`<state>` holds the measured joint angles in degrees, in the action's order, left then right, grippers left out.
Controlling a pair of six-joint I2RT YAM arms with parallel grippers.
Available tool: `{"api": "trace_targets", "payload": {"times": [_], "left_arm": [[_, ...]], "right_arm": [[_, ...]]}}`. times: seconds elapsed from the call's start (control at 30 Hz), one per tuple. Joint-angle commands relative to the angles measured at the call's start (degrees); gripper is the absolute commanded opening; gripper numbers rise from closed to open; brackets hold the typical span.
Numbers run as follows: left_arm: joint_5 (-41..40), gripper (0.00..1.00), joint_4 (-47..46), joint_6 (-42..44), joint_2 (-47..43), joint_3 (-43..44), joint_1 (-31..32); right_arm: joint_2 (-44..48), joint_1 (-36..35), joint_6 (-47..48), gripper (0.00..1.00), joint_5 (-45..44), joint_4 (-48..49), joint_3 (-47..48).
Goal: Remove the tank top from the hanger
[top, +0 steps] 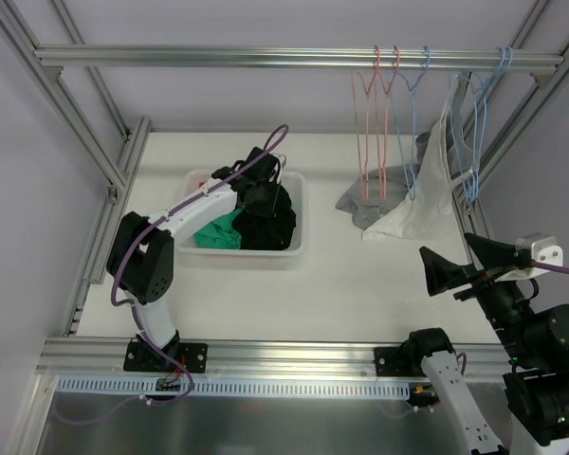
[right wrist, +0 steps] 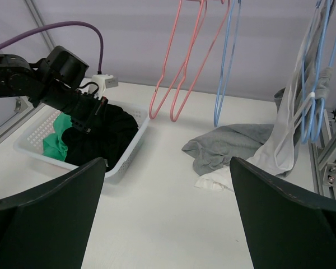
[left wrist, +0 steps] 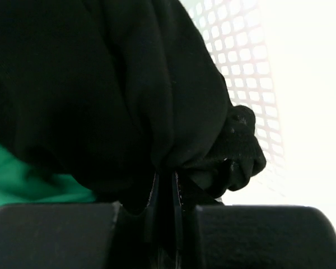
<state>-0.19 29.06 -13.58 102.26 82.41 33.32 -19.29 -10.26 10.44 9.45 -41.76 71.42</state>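
Left wrist view: a black garment (left wrist: 101, 84) fills most of the frame. The left gripper (left wrist: 167, 188) is clamped on a fold of it, with the fingertips buried in cloth. The white basket (top: 296, 204), centre left of the top view, contains this garment and a green garment (top: 216, 233). The white tank top (top: 427, 204) hangs on a blue hanger (top: 472, 142) at upper right, beside a grey garment (top: 362, 204). The right gripper (right wrist: 167, 168) has its jaws wide apart and holds nothing.

Left hand (top: 263, 192) — fingertips buried in black cloth (left wrist: 101, 84).

basket (top: 256, 253) L, tank top (top: 422, 213) on hanger (top: 473, 171) R
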Motion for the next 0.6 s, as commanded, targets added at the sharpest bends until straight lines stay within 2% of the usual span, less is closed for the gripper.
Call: {"api": "trace_targets", "payload": {"times": [0.0,0.1,0.13,0.2,0.23,0.33,0.37,0.43,0.47,0.57], "left_arm": [[2.2,0.00,-0.8,-3.3,1.1,-1.7,0.0],[-0.3,0.00,-0.8,-4.6,-1.1,-2.4,0.0],[-1.3,0.14,-0.8,-5.1,-2.2,-2.5,0.0],[-2.6,0.30,-0.8,-5.9,-5.9,-2.3,0.0],[-2.7,0.43,-0.8,-6.4,-7.4,-1.9,0.0],[-2.8,0.61,-0.7,-7.2,-13.8,-0.2,0.0],[-2.8,0.71,-0.7,-7.4,-15.1,0.2,0.0],[-3.2,0.82,-0.7,-7.9,-18.9,1.2,0.0],[-4.5,0.99,-0.7,-8.0,-20.3,1.3,-0.1],[-8.1,0.99,0.3,-9.2,-26.5,0.3,-0.1]], "right_arm": [[-0.4,0.2,-1.1,1.00,2.5,3.9,-0.5],[-0.7,0.2,-1.0,0.99,3.3,3.8,-0.6],[-0.8,0.2,-0.9,0.99,3.6,3.7,-0.6],[-1.3,0.2,-0.8,0.99,4.3,3.6,-0.5],[-1.5,0.2,-0.8,0.99,4.3,3.4,-0.3],[-4.8,0.2,-0.1,1.00,2.7,-0.2,1.5],[-6.0,0.2,0.2,1.00,2.2,-2.9,2.1],[-9.2,0.2,1.2,0.99,1.0,-5.1,2.3],[-10.7,0.2,1.4,0.99,0.0,-5.5,2.2],[-12.7,0.2,1.6,0.99,-4.3,-8.2,2.5]]}}
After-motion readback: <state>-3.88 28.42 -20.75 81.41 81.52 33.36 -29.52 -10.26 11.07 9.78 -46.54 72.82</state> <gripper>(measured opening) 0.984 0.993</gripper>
